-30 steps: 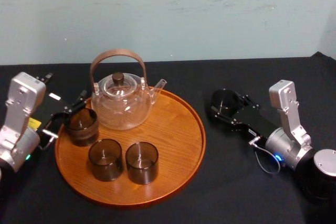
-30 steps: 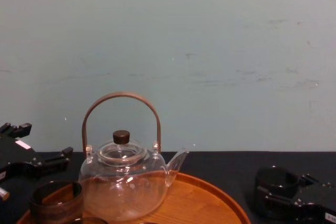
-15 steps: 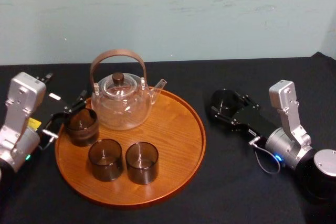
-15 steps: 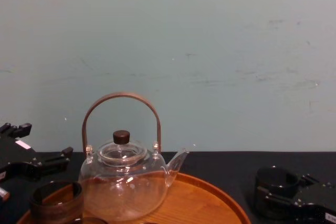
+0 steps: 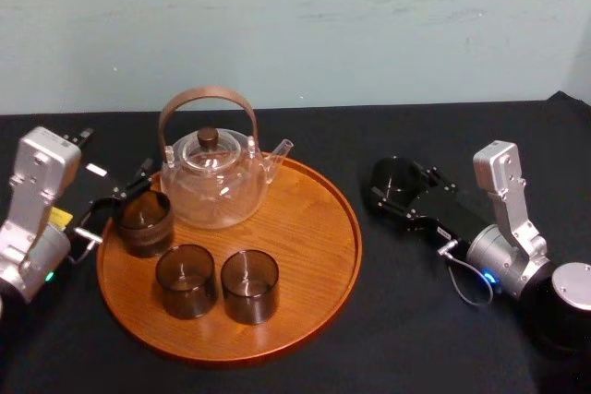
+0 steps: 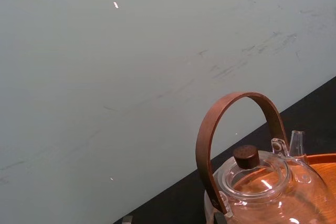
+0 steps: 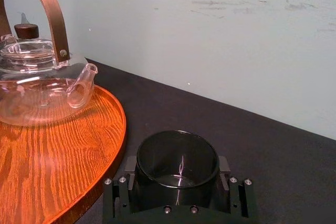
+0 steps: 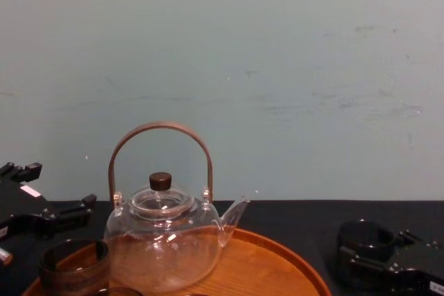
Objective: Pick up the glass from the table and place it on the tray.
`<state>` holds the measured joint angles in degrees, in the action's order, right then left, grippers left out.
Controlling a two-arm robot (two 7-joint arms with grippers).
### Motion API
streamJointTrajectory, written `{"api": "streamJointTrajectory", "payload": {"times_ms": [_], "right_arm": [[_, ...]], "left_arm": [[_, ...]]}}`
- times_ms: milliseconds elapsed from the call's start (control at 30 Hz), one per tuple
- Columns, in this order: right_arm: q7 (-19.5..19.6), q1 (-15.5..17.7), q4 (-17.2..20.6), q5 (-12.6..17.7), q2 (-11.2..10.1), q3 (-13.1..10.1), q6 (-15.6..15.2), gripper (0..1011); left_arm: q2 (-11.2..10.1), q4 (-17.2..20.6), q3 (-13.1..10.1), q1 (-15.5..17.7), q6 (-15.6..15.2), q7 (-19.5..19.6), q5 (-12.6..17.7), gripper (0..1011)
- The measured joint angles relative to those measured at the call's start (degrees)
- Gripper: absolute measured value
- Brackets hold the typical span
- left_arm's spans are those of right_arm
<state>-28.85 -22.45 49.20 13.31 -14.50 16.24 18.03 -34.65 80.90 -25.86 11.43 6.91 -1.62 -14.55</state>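
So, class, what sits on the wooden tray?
Glass teapot and three dark glasses; wood beneath them is bare. Right gripper grips a fourth glass off the tray; left gripper sits by the leftmost glass.

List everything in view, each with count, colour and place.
table: one, black cloth, under everything.
tray: one, orange-brown wood, left of centre.
glass teapot: one, clear, brown handle, tray's far side.
glasses on the tray: three, smoky dark, left and near parts.
glass on the table: one, dark, right of tray.
wall: one, pale green, behind.
left gripper: open, by tray's left edge.
right gripper: shut on the glass on the table.
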Motion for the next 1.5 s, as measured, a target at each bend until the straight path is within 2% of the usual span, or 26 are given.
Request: {"api": "streamJointTrajectory", "payload": {"times_ms": [1500], "right_arm": [[-0.24,-0.43,-0.18,-0.09,0.17,0.23,-0.04,904]], "left_arm": [[0.0,0.0,0.0,0.0,0.0,0.0,0.0,1001]]}}
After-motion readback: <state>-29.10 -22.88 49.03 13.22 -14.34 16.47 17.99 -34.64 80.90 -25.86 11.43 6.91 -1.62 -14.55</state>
